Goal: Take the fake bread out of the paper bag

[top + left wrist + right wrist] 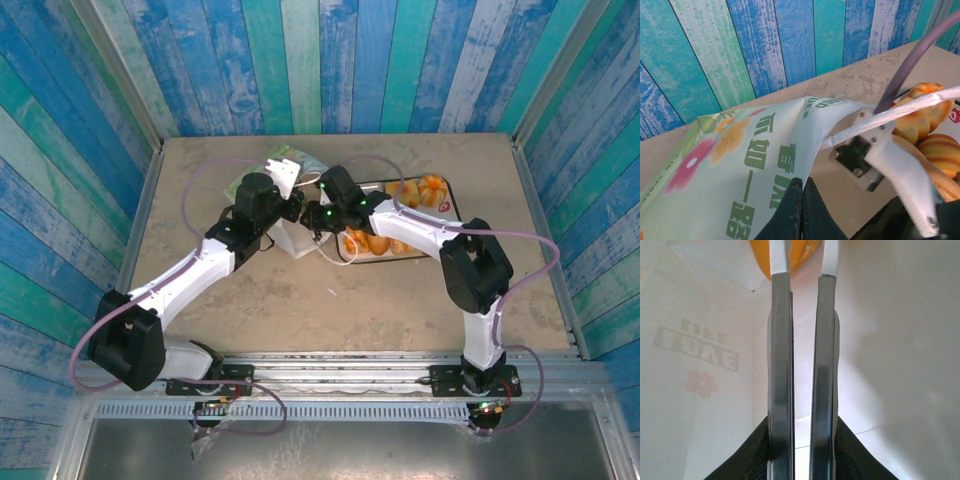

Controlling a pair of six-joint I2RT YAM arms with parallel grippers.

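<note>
"Right end effector [805, 257]: how does it stand?"

"Its two flat grey fingers are nearly together. The white tips pinch an orange piece of fake bread [761, 255] deep inside the paper bag [700, 390]. Mirrored lettering and a pale flower show through the bag's smooth white walls."

"And around it, biggest first?"

"Blue and teal plank walls [350, 60], streaked and weathered, box in a mottled beige table [400, 310]. The bag is at mid-table between the two wrists. Its thin, slightly glossy paper is printed outside with green characters and pink and orange flowers. Just to its right sits a white tray [452, 190] with rounded corners, carrying golden rolls [425, 190] that are ridged and shiny."

"What stands in the way?"

"The left end effector [801, 202] has its black fingers clamped flat on the bag's near edge, close against the right one at the bag's mouth. A purple cable [910, 65] crosses in front of the rolls."
</note>
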